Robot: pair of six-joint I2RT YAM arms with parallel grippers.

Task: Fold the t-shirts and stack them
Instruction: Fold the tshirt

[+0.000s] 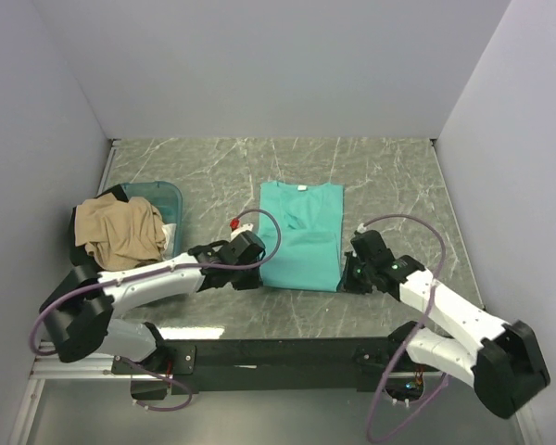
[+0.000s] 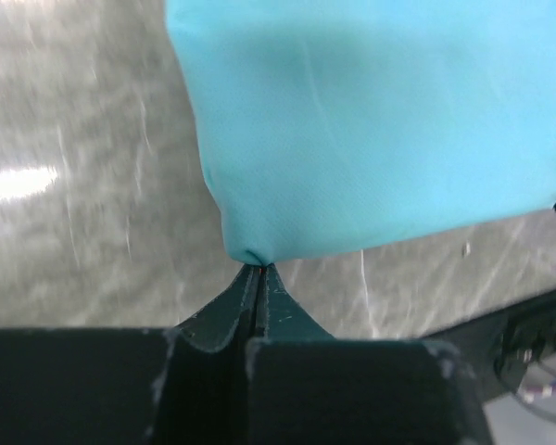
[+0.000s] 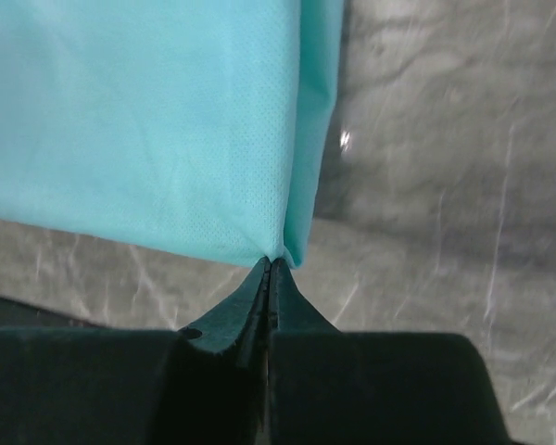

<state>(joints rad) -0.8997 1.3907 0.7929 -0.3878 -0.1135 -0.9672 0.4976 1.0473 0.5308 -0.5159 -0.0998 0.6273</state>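
A teal t-shirt lies on the table's middle, folded into a compact rectangle with its neck at the far end. My left gripper is shut on the shirt's near left corner. My right gripper is shut on the near right corner. Both pinch the hem at the fingertips, low over the table. A tan t-shirt is heaped on the tub at the left, with a dark cloth under its left side.
A translucent bluish tub stands at the left under the tan heap. White walls close the table on three sides. The marbled grey table runs around the shirt. A black rail carries the arm bases at the near edge.
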